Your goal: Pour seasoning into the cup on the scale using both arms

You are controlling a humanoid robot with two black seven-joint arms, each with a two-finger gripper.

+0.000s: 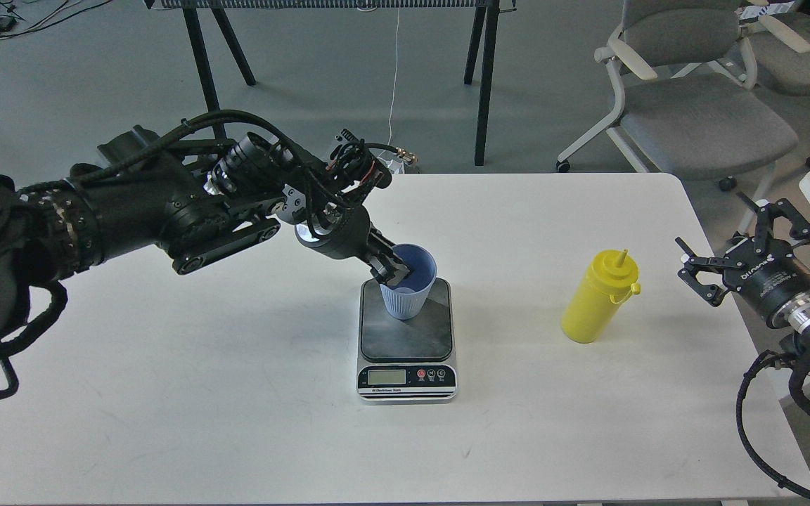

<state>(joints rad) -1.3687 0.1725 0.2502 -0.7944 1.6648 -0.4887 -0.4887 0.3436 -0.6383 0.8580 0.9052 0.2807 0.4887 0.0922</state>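
Left gripper (392, 270) down at the cup (408, 282), fingers pinched on the near-left rim, one finger dipping inside the mouth, the other against the outer wall. Cup standing upright on the scale (407, 339), on the back half of the dark platform, toward twelve o'clock from the display. Scale sitting flat near the middle of the white table (236, 393), display and round buttons facing six o'clock. Left arm reaching in from nine o'clock, cables looping over the wrist.

Over at three o'clock from the scale, well apart: the seasoning bottle (598, 297), yellow, upright on the table, nozzle pointing up, small cap hanging off its right shoulder. Untouched, nothing on it.

Further toward three o'clock, at the table's right edge, the right gripper (725, 242), fingers spread wide apart, holding nothing, near the bottle but clear of it.

Beyond the table at one o'clock, grey office chairs (700, 119) on the floor.
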